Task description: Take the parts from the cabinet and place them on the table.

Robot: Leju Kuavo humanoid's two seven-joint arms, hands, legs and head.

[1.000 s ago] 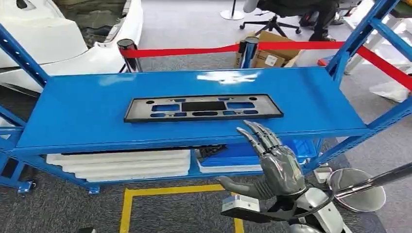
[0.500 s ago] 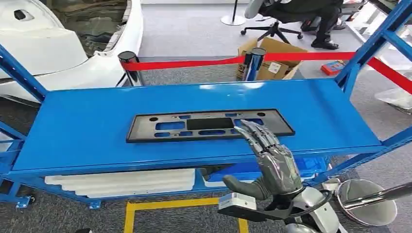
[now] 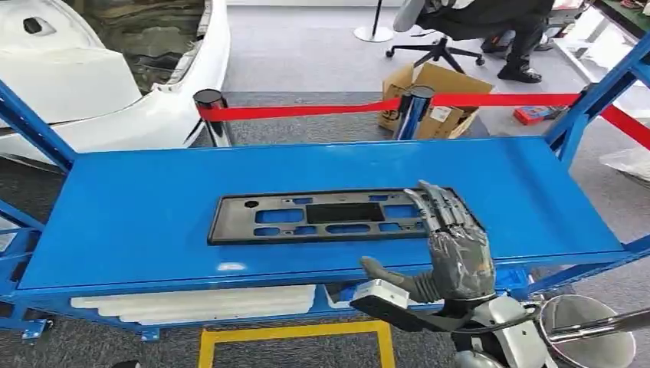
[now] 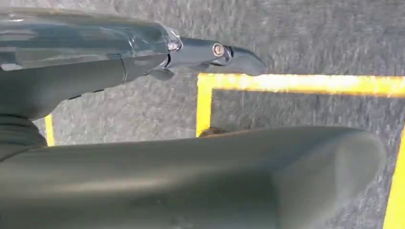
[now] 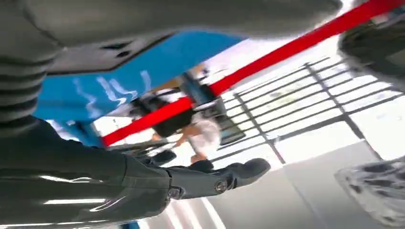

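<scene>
A long flat black plastic frame with many cut-out holes (image 3: 337, 215) lies on the top blue metal shelf of the cabinet (image 3: 138, 222). The shelf is smooth and shiny. The frame sits near the middle of it.

In the head view, the right hand (image 3: 454, 249) reaches up over the front edge of the shelf at about 5 o'clock. It is grey and glossy. Its fingers (image 3: 443, 207) are stretched out and a little apart, lying over the right end of the frame. The thumb sticks out to the side, toward 9 o'clock. The hand grips nothing. I cannot tell if the fingertips touch the frame or float just above it.

The right wrist view sees other things. It shows the underside of the hand and the dark thumb (image 5: 224, 177) pointing out into open air. It also shows the frame from close by, as a grey strip (image 5: 100, 56) against the blue shelf, and a red rope barrier (image 5: 267, 62) behind it.

The left wrist view looks down at rough grey carpet (image 4: 305, 38) with bright yellow tape lines (image 4: 296, 83). The left hand (image 4: 143, 57) is there, with one dark finger held out straight. It holds nothing, but I cannot tell how its other fingers lie.

Back in the head view, white foam-like slabs (image 3: 192, 303) are stacked on the lower shelf. Far off, at about 1 o'clock, sits a brown cardboard box (image 3: 437, 96). A white car body (image 3: 92, 84) stands at 10 o'clock. A person in dark clothes sits on a wheeled chair (image 3: 475, 23) at 1 o'clock.
</scene>
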